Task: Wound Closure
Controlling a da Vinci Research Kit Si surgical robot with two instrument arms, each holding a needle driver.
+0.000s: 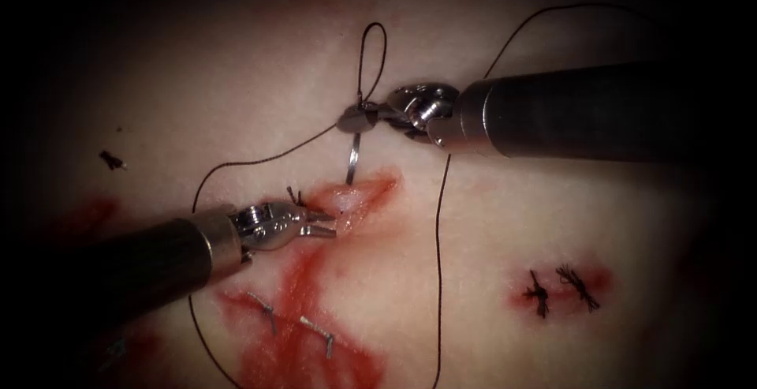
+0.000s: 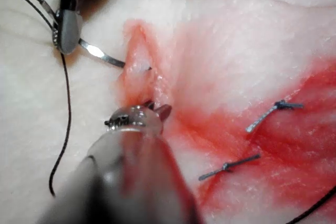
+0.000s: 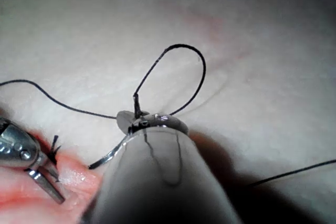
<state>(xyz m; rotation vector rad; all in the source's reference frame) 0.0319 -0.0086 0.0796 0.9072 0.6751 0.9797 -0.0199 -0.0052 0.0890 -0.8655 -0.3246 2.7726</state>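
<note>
The right tool [image 1: 359,117] comes in from the right, shut on the curved needle [image 1: 352,160] near its tail, where the thread [image 1: 374,50] rises in a small loop. The needle points down, and its tip meets the raised lip on the left side of the cut [image 1: 367,196]. The left tool [image 1: 325,224] is open beside that pale lip of the tissue [image 1: 489,223] and holds nothing. In the left wrist view the needle [image 2: 102,55] runs from the right tool [image 2: 67,30] into the fold. The right tool [image 3: 149,121] again grips the needle's tail.
Long thread [image 1: 438,263] curves down the right of the cut and another strand [image 1: 260,156] swings round the left tool's shaft. Two grey knotted stitches lie in the red area below. Two knotted stitches [image 1: 560,288] sit at the right, a cut thread end [image 1: 112,159] at the left.
</note>
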